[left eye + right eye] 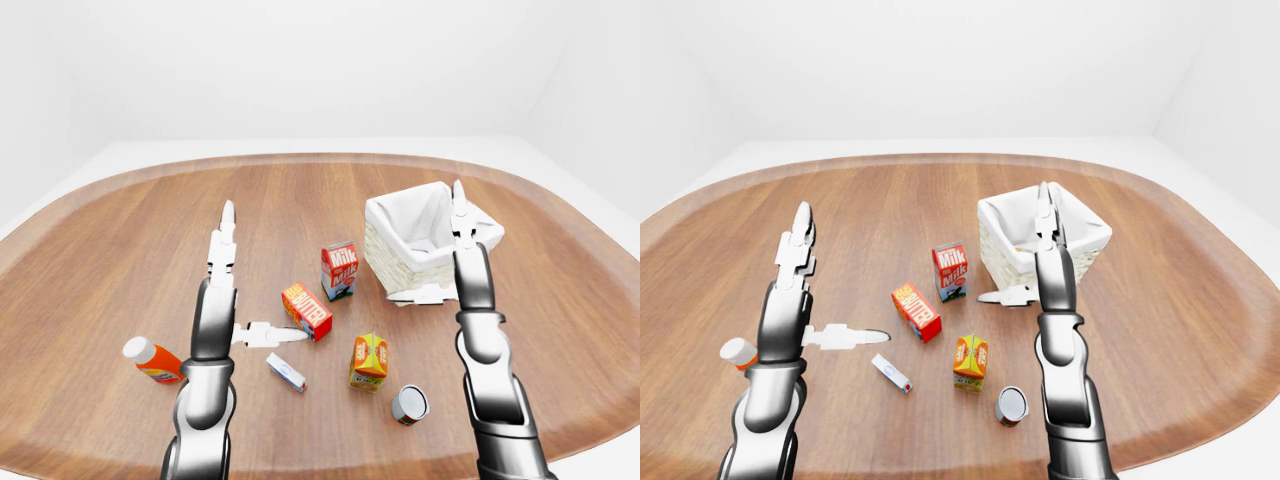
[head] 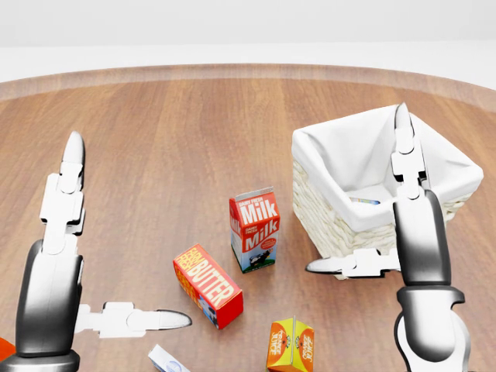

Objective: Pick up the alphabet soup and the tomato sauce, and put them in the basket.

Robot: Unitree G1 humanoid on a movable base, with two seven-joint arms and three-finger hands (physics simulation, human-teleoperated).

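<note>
A can (image 1: 409,404), probably the remaining soup or sauce, is standing upright on the near table (image 1: 120,240), just left of the right forearm. It looks rigid and smooth, best gripped around its sides. Both hands, left hand (image 2: 66,256) and right hand (image 2: 395,225), are hanging empty with fingers spread, well apart from it, the right one beside the basket (image 2: 325,209).

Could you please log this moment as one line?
left hand: open, empty | right hand: open, empty, beside basket | can: on table

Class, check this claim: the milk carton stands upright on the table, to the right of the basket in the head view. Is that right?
Not quite. The milk carton does stand upright on the table, but the head view shows it to the left of the basket, not the right.
</note>
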